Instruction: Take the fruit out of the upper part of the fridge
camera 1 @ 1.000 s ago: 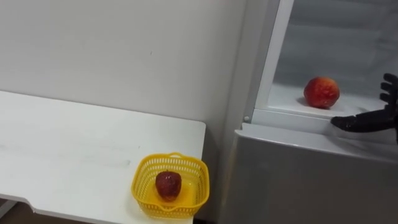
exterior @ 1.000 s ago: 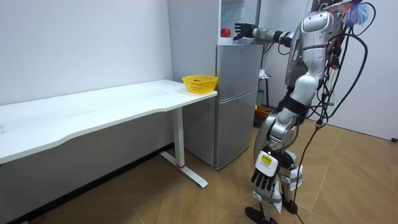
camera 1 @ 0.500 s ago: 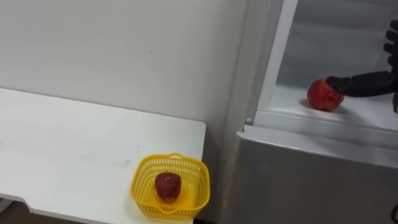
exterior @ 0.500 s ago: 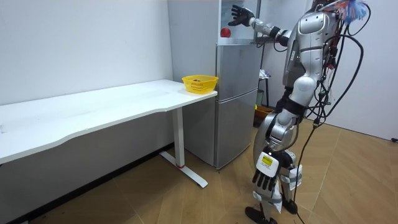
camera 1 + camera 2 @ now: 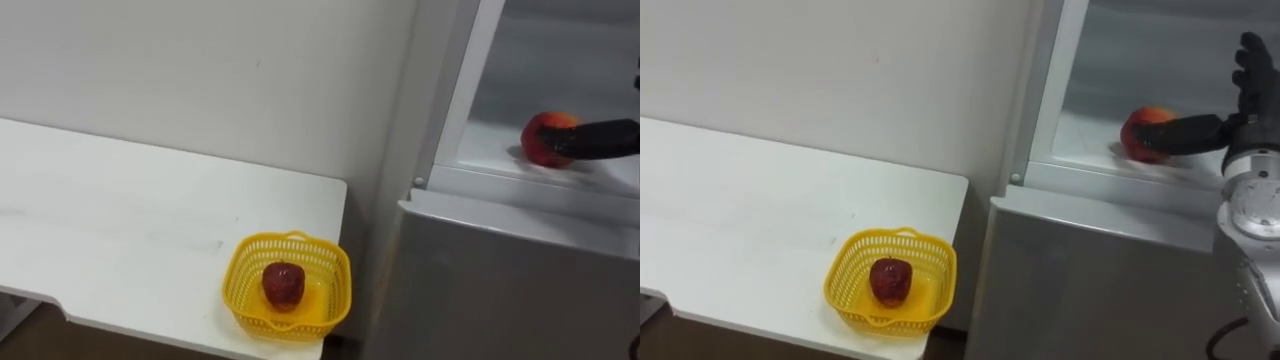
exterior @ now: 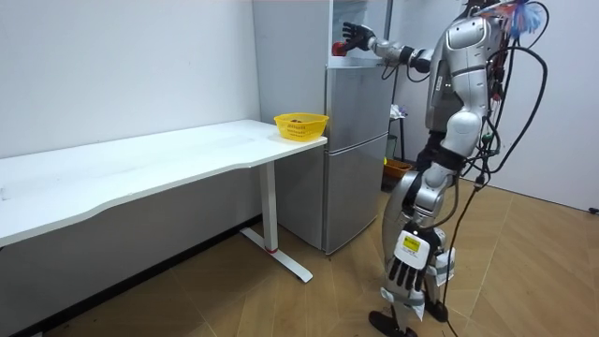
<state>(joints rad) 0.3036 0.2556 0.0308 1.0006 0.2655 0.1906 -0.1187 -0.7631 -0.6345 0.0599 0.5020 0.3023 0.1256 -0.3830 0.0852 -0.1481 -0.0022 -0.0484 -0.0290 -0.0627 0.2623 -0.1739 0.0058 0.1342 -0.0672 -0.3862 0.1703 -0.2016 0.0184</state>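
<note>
We count one fridge (image 5: 500, 270), and its upper part stands open. On the shelf (image 5: 500, 150) in that upper part lies one red-orange fruit (image 5: 541, 135), close to the shelf's front edge. The right hand (image 5: 1252, 92) reaches into the upper fridge from the right. Its fingers (image 5: 1252, 60) are spread and point up, and its thumb (image 5: 1190, 129) lies stretched out against the fruit's side. The fingers are not wrapped round the fruit. White shelf shows to the left of the fruit and behind it.

Just left of the fridge stands one white counter (image 5: 120, 220). One yellow basket (image 5: 238, 295) sits on the counter's corner nearest the fridge, close to the front edge. One dark red fruit (image 5: 283, 283) lies in it. That makes two fruits. The counter's top runs wide and white away from the fridge.

In the room view we see the robot standing upright in front of the fridge. The left hand (image 6: 409, 271) hangs low by its leg, fingers straight and loose.
</note>
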